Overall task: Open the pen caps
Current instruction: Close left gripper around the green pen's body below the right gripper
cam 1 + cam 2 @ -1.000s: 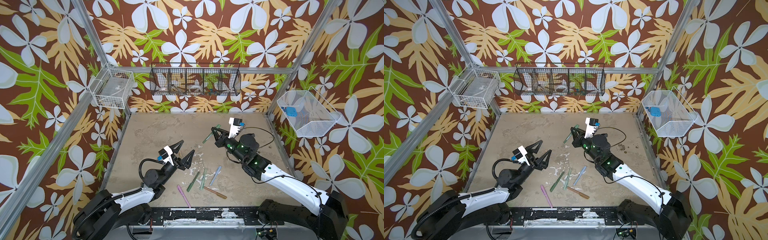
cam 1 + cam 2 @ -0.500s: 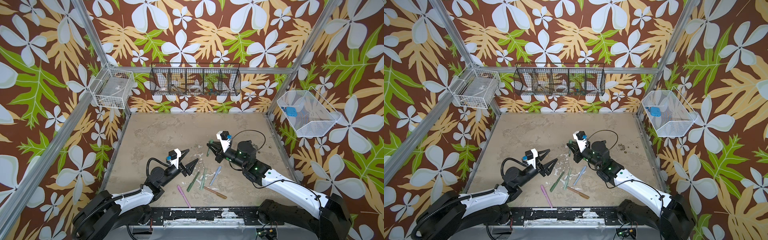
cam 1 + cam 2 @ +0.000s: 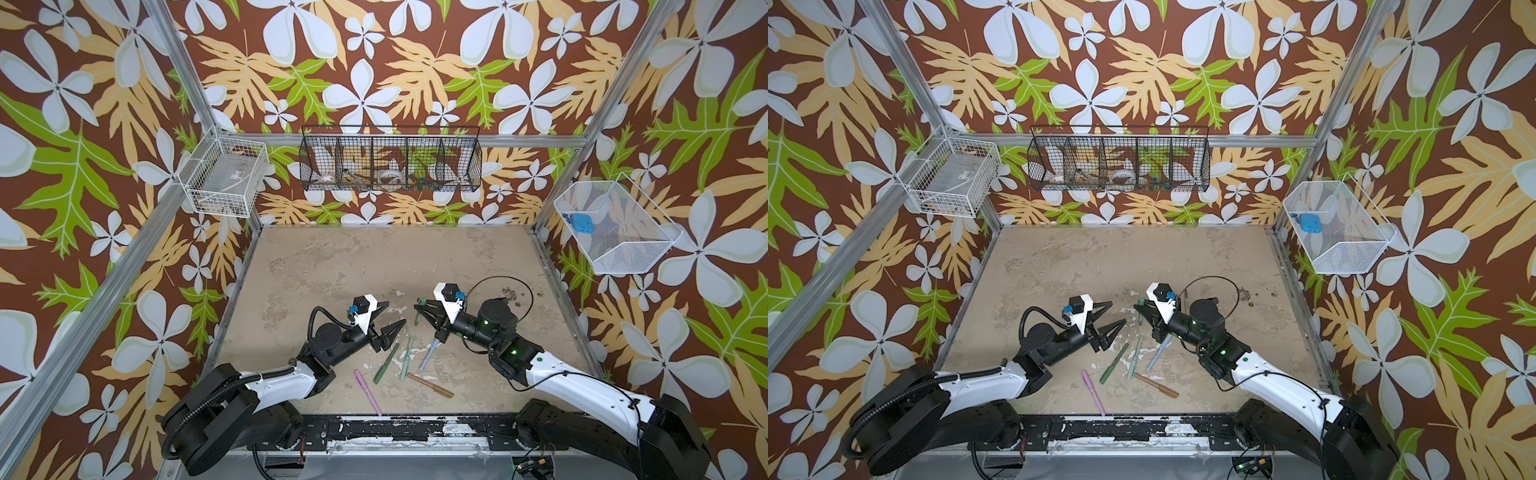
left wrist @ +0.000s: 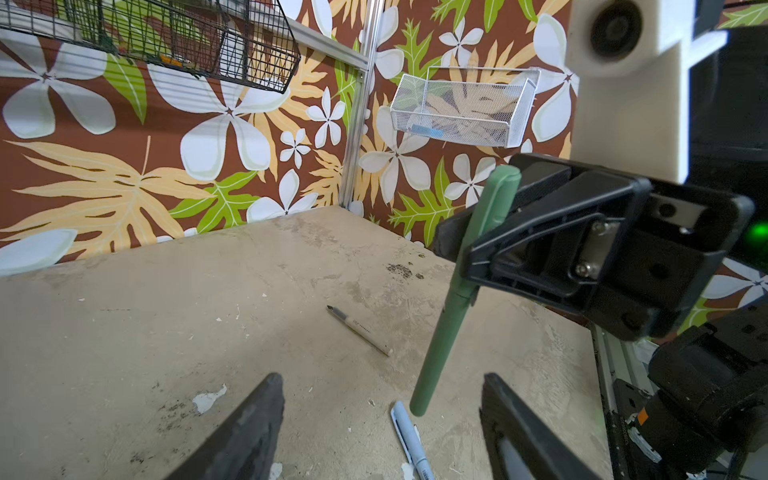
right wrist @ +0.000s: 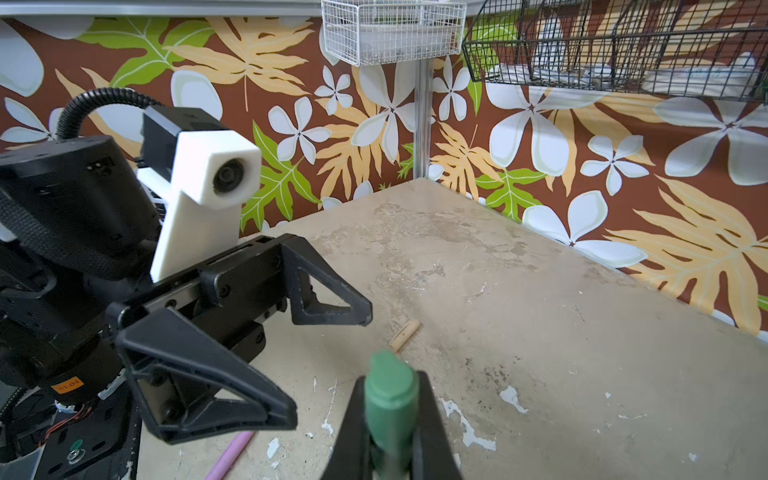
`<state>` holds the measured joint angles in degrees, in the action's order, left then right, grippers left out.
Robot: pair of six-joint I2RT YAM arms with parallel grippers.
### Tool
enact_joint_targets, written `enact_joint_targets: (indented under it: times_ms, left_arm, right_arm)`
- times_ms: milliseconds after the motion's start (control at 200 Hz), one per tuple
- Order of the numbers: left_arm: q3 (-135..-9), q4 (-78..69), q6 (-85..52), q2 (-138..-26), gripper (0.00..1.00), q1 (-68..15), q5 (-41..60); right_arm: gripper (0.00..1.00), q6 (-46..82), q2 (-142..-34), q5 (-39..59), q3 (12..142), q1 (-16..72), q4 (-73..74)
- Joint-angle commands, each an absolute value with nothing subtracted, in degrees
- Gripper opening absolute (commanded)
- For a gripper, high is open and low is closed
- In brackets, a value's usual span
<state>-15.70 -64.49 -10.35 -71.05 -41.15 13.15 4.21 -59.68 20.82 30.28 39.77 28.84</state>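
The table is a flat beige board, rough and stained, with small white chipped spots. Both grippers have hard black plastic fingers of triangular shape, and each wrist carries a white block with a round lens.

The right gripper is clenched on the green pen. This pen is a slim, matte, round tube. It hangs a little tilted above the table, close to the centre, and its lower end does not touch the surface. The fingers press on the green cap, the slightly thicker upper part, which sits on the pen. It has a rounded top and a narrow clip along one side.

The left gripper stands at 9 o'clock from the held pen, near but apart, with its jaws spread and nothing between them.

At 6 o'clock from the table centre, a dark green pen, a light green pen and a light blue pen lie almost parallel. A brown pen lies at 5 o'clock from them and a pink pen at 7 o'clock.

A short stubby beige cap lies alone on the bare table. A thin beige pen body with a dark tip also lies there, uncapped.
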Motion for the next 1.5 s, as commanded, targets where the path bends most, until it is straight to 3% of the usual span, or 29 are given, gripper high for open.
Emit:
enact_joint_targets:
  times_ms: [0,340,751,1221,1491]
  left_arm:
    - [-15.93,-64.6,-9.65,-70.61,0.74,-41.22,14.71]
    - [-13.55,-70.7,-8.94,-71.48,0.7,-41.22,17.58]
    - [-14.7,-72.86,-9.3,-74.03,0.6,-41.22,24.8]
    - [-18.04,-67.83,-10.14,-75.72,0.68,-41.25,26.23]
    - [-17.92,-69.08,-10.15,-76.42,0.61,-41.31,27.89]
  right_arm:
    - [0.0,4.19,-59.26,22.37,29.58,39.81,32.82]
    - [0.0,4.22,-57.22,20.97,28.81,39.76,32.93]
    - [0.0,5.45,-60.33,28.78,29.26,39.79,35.99]
    - [0.0,5.59,-62.21,33.53,29.99,39.9,36.74]
    - [0.0,4.51,-63.06,36.9,30.61,40.33,35.76]
